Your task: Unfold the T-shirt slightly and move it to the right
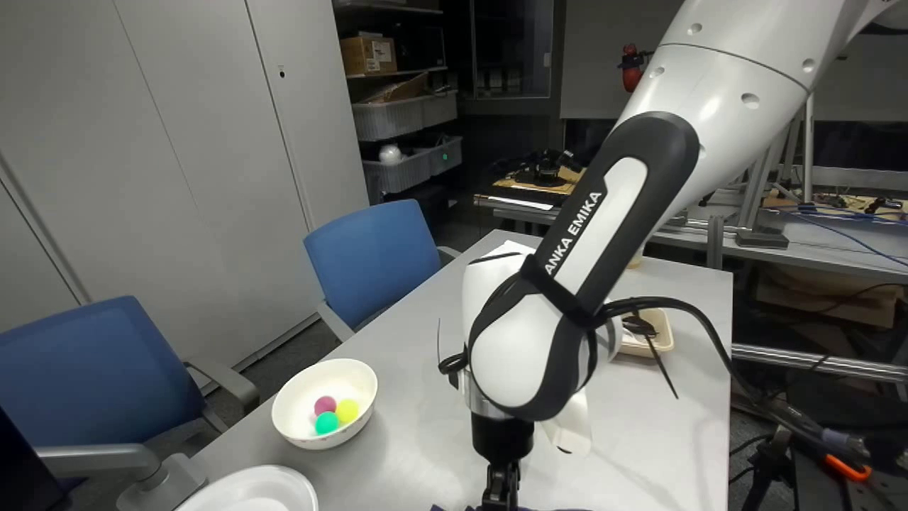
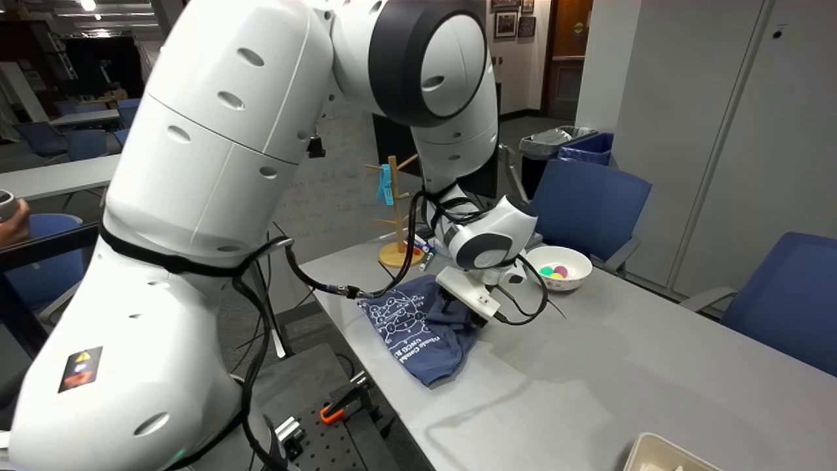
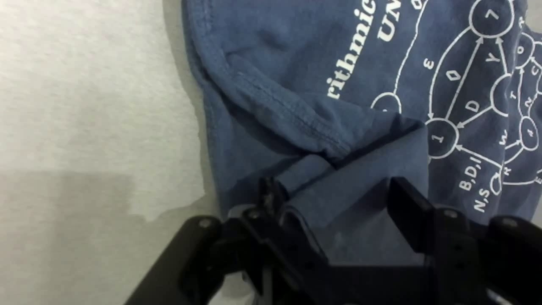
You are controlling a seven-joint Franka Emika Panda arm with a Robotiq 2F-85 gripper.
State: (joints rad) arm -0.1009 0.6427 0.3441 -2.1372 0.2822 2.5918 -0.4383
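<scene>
Wrist view: gripper (image 3: 333,189) spread, T-shirt (image 3: 364,106) seen between tips, no pinch evident. In exterior view, T-shirt rumpled on tabletop (image 2: 588,366), close to edge. If layers are caught together, bunching may be caused; if pinched shallowly, hold may be lost.

Soft shadows on the grey table (image 2: 686,353), dim background shelves (image 1: 390,8), dark claw (image 3: 334,192) blurred in wrist view
</scene>
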